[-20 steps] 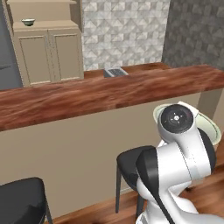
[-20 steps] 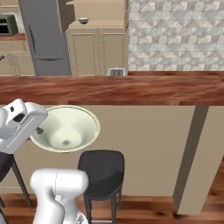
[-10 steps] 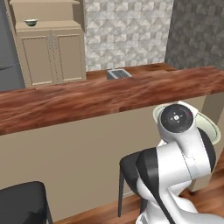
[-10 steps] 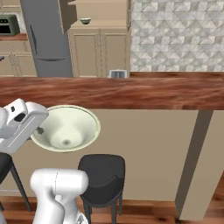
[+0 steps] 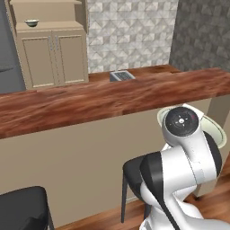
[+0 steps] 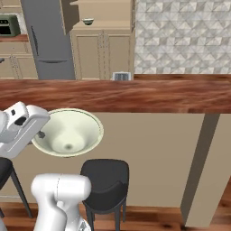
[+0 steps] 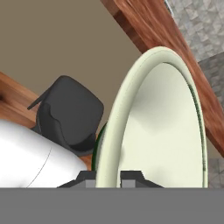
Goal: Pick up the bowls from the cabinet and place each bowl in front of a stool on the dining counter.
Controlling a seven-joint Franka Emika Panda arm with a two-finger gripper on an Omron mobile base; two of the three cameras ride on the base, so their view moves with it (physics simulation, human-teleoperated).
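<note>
Base shifted slightly left; bowl point(image 6: 68, 132) in jaws, mouth tilted toward cam.

Pale cream-green bowl point(image 6: 68, 132), centre left, darker green outside. Reddish-brown grained tabletop point(image 6: 149, 94) across mid-frame over a plain beige half-wall point(image 6: 149, 158). Black stool point(image 6: 106, 182) at bottom. Beige cabinet point(image 6: 101, 52), top centre; grey-white diamond-patterned tiles point(image 6: 182, 36), upper right.

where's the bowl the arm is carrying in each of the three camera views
Left base view: the held bowl peeks out at right of centre, behind the arm's round joint.
Right base view: bowl at left of centre, tilted open toward the camera, below the dining counter.
Hand view: bowl seen edge-on, rim between the gripper tips.
Shared landmark: the dining counter and the stool beneath the bowl.
</note>
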